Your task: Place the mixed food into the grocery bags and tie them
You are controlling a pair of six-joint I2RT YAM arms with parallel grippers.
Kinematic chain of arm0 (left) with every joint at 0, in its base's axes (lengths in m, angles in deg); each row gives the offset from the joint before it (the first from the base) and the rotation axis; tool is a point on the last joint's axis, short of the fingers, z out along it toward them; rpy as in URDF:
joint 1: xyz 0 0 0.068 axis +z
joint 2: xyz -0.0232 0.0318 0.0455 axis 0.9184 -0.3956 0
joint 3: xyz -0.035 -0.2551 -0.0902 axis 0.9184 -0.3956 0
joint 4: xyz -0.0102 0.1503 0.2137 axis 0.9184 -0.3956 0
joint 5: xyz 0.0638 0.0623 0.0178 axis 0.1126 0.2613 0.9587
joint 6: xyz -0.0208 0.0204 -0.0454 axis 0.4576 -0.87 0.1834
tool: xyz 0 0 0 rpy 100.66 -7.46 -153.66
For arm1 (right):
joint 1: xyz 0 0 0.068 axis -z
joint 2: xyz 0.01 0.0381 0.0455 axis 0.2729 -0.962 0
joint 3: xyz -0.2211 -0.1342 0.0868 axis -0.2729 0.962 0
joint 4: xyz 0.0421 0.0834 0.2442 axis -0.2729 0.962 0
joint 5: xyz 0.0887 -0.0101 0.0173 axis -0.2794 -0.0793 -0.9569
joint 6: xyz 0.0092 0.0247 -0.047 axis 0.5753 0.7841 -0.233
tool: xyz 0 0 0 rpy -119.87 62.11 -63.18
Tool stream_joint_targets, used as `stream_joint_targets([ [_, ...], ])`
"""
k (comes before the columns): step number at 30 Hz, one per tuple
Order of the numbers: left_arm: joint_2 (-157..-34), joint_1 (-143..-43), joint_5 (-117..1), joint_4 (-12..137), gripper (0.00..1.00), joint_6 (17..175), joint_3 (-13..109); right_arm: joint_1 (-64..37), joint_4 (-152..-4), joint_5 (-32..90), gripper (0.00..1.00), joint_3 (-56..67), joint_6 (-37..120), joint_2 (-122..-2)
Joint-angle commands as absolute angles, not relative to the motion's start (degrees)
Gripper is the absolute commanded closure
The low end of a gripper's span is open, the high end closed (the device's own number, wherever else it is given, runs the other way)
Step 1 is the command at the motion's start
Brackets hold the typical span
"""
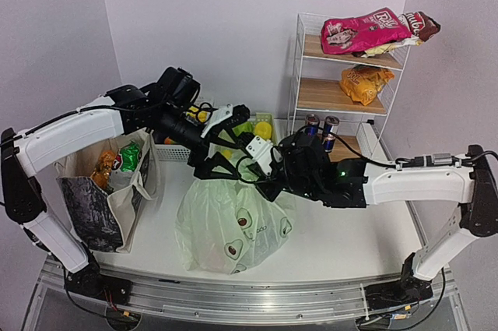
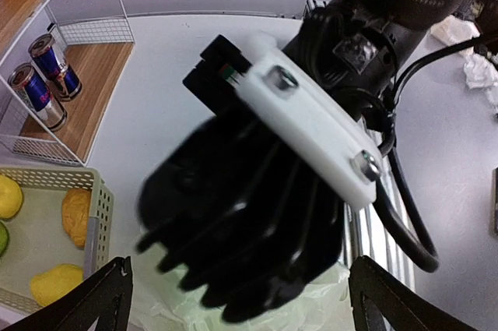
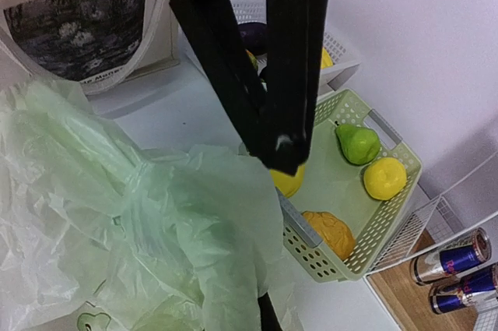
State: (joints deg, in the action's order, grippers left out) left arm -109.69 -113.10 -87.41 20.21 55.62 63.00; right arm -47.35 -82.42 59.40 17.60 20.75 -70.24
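The pale-green avocado-print plastic bag point(image 1: 233, 226) is slumping on the white counter point(image 1: 342, 237) at lower centre of the overhead view, its thin film bunching into a gathered neck directly beneath the two wrists. To the left of it in the frame, the beige canvas tote point(image 1: 109, 198) is standing open, showing an orange snack packet point(image 1: 103, 167) and a green-white packet point(image 1: 129, 156) inside. The right gripper point(image 3: 284, 152) is hanging just over the bag's crumpled upper edge with its jaws pressing fully together; whether any film is pinching between them cannot be told. The left gripper point(image 2: 241, 269) is facing the back of the right wrist, its jaws spreading wide to the two bottom corners of its own view and gripping nothing. Behind the bag, a green slotted basket point(image 3: 389, 214) is holding a toy pear point(image 3: 358, 144), a lemon point(image 3: 385, 177) and an orange fruit point(image 3: 331, 234), and a white slotted basket point(image 3: 338, 47) is sitting just to the left of it. At upper right of the overhead frame, a wire shelf rack point(image 1: 299, 74) is carrying two drink cans point(image 1: 321, 132), an orange packet point(image 1: 366, 86) and a pink snack packet point(image 1: 366, 33).
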Motion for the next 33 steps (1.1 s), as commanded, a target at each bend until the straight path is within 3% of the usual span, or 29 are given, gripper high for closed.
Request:
stream_joint_targets([
  [1,-110.6,-113.7,-76.5,24.1,0.06,51.4,61.3,-48.4,-82.7,61.2,1.00,15.1,28.6,-66.8],
  [5,-111.7,-115.6,-72.6,26.5,0.11,49.0,60.3,-50.0,-81.3,62.7,1.00,13.8,29.9,-67.3],
  [12,-113.3,-116.8,-68.4,27.6,0.40,46.6,59.6,-51.4,-80.9,62.4,1.00,13.8,31.4,-65.9],
  [14,-112.9,-116.8,-70.1,26.6,0.43,44.9,58.9,-51.4,-80.9,62.6,1.00,13.9,32.4,-65.1],
  [19,-111.3,-116.8,-76.8,25.8,0.33,45.3,57.1,-51.4,-80.4,63.7,1.00,12.3,38.1,-63.8],
  [24,-109.6,-116.7,-79.5,30.5,0.36,52.2,55.6,-51.4,-79.8,62.4,1.00,11.9,44.3,-62.5],
  [33,-109.0,-116.7,-86.3,25.7,0.36,48.5,54.5,-51.4,-78.6,59.5,1.00,13.5,47.5,-59.5],
])
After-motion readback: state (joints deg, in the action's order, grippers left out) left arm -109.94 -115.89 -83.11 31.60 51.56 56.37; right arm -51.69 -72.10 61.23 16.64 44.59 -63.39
